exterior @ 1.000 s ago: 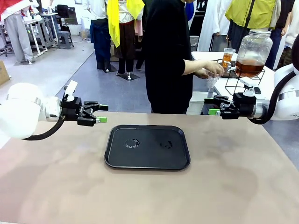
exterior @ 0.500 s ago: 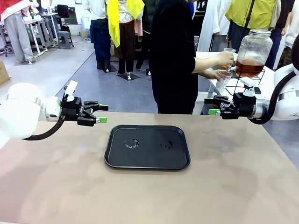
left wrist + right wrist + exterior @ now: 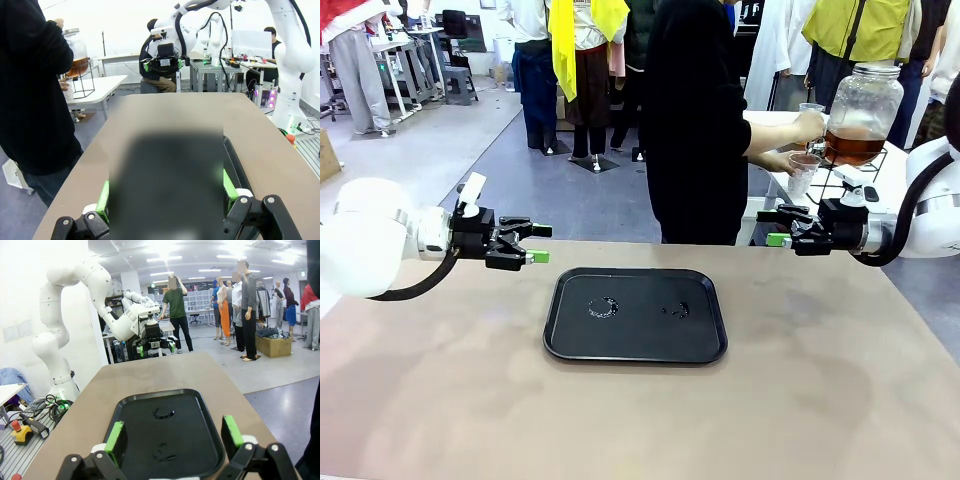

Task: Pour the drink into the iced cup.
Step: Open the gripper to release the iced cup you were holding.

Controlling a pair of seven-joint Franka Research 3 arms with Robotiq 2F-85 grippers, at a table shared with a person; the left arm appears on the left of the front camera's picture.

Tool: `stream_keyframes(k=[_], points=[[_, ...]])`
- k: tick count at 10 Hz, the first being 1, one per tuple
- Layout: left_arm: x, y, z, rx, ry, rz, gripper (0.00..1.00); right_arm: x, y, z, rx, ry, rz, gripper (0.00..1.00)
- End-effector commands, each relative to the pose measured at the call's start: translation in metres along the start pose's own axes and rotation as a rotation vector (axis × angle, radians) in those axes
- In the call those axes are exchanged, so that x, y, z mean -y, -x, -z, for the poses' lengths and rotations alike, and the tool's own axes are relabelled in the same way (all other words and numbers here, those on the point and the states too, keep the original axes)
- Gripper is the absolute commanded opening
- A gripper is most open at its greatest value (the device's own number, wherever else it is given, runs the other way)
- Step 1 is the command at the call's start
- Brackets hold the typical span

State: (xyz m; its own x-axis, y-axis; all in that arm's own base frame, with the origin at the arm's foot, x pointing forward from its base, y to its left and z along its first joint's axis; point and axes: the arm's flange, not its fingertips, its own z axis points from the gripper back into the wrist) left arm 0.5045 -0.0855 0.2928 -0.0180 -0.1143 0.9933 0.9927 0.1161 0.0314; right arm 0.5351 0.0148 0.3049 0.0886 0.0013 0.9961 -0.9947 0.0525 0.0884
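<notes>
We judge pouring not begun: upper right, person's hand (image 3: 807, 124) at the amber drink dispenser (image 3: 861, 115); black tray (image 3: 635, 314) bare; left end effector (image 3: 537, 243) and right end effector (image 3: 775, 227) open, idle.

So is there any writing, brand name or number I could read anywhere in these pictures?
None can be read.
Black tray: plain, only wet marks.
Glass drink jar: no label showing.
Left gripper and right gripper: no print legible.
Background boxes and shelves: too small and blurred.
</notes>
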Motion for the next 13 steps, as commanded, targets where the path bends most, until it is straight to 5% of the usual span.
stream_keyframes(k=[1,13], points=[[-0.0019,-0.0026,0.0008,-0.005,-0.004,-0.009,1.0,0.0008,-0.0035,0.0003,0.001,-0.002,-0.007,1.0],[-0.0019,-0.0026,0.0008,-0.005,-0.004,-0.009,1.0,0.0008,-0.0035,0.0003,0.001,-0.002,-0.007,1.0]])
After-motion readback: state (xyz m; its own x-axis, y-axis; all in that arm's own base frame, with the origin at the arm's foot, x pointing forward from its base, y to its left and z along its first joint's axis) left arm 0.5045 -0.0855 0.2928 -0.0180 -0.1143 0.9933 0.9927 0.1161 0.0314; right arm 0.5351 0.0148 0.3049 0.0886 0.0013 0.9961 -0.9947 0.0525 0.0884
